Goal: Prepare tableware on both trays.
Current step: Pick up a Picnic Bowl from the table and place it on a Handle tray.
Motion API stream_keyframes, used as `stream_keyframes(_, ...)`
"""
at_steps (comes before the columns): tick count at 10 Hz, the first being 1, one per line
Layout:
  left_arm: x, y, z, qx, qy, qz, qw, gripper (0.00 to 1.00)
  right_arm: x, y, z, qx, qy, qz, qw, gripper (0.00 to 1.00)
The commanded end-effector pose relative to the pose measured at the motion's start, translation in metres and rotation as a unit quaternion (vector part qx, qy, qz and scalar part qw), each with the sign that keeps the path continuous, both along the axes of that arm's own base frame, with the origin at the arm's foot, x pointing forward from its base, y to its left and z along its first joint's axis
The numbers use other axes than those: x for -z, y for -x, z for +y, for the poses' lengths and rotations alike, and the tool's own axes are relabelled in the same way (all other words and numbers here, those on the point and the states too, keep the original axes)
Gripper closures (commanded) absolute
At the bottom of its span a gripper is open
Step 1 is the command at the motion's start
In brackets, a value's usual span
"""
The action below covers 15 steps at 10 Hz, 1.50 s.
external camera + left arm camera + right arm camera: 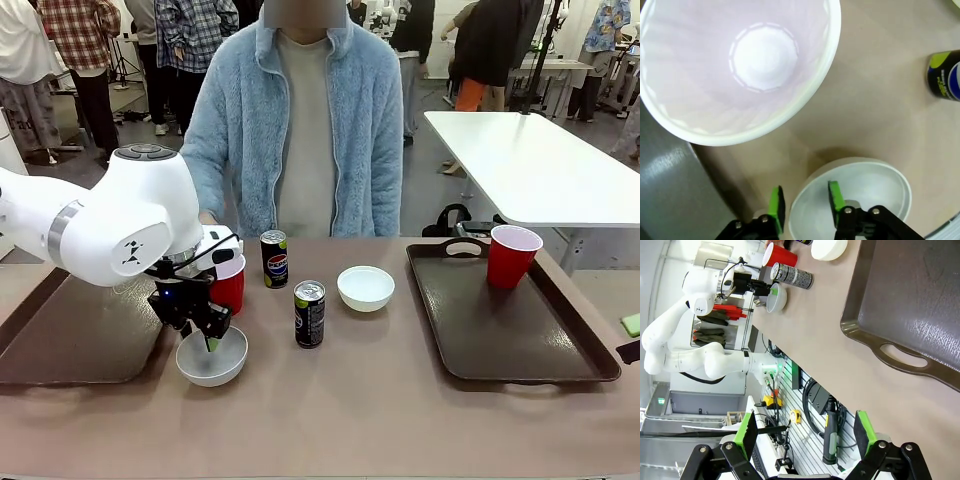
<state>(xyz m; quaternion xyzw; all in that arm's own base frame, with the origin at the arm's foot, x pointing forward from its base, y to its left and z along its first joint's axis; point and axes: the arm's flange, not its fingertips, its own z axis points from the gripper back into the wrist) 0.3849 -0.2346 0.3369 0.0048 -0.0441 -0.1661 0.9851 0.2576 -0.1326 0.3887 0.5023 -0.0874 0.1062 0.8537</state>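
Note:
My left gripper point(207, 338) is open and straddles the far-left rim of a white bowl point(212, 360) that rests on the table beside the left tray point(80, 335). In the left wrist view one green finger point(776, 209) is outside the bowl point(860, 192) and the other inside. A red cup point(230, 285) with a white inside point(760, 60) stands just behind it. Two dark cans point(274, 258) point(309, 313) and a second bowl point(366, 287) stand mid-table. The right tray point(505, 330) holds another red cup point(513, 256). My right gripper point(805, 435) hangs open off the table's edge, holding nothing.
A person in a light blue fleece jacket point(300, 120) stands at the far side of the table. A white table point(530, 160) stands behind on the right. In the right wrist view, cables and a rack point(805, 405) lie below the table edge.

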Motion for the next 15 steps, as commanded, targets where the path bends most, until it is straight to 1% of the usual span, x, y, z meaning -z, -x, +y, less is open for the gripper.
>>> stream_keyframes(1,-0.001,0.001,-0.004,-0.018,-0.012,-0.011,1.000,0.89,0.000,0.000,0.000,0.000,-0.008,-0.004,1.000,0.00)
stream_keyframes(2,-0.002,0.002,-0.003,-0.019,-0.013,-0.010,1.000,0.98,0.000,0.000,0.000,0.000,-0.008,-0.004,1.000,0.00)
stream_keyframes(3,-0.004,0.004,-0.002,-0.019,-0.014,-0.007,1.000,1.00,0.000,0.000,0.000,0.000,-0.008,-0.004,1.000,0.00)
stream_keyframes(5,-0.010,0.013,0.003,-0.014,-0.013,-0.004,1.000,1.00,0.000,0.000,0.000,0.000,-0.008,-0.004,1.000,0.00)
stream_keyframes(6,-0.020,0.021,0.007,-0.015,-0.014,0.003,1.000,1.00,0.000,0.000,0.000,0.000,-0.008,-0.004,1.000,0.00)
stream_keyframes(7,-0.034,0.032,0.013,-0.006,-0.011,0.010,1.000,0.98,0.000,0.000,0.000,0.000,-0.008,-0.004,1.000,0.00)
stream_keyframes(9,-0.081,0.058,0.040,0.002,0.002,0.006,1.000,0.98,0.000,0.000,0.000,0.000,-0.008,-0.004,1.000,0.00)
stream_keyframes(10,-0.109,0.068,0.067,0.000,0.011,-0.016,1.000,0.98,0.000,0.000,0.000,0.000,-0.008,-0.004,1.000,0.00)
stream_keyframes(11,-0.125,0.066,0.087,-0.017,0.016,-0.052,0.998,0.98,0.000,0.000,0.000,0.000,-0.008,-0.004,1.000,0.00)
stream_keyframes(12,-0.136,0.056,0.105,-0.041,0.030,-0.067,0.996,0.98,0.000,0.000,0.000,0.000,-0.008,-0.004,1.000,0.00)
stream_keyframes(14,-0.139,0.030,0.132,-0.087,0.025,-0.077,0.993,0.98,0.000,0.000,0.000,0.000,-0.008,-0.004,1.000,0.00)
stream_keyframes(15,-0.136,0.024,0.137,-0.088,0.022,-0.076,0.993,0.98,0.000,0.000,0.000,0.000,-0.008,-0.004,1.000,0.00)
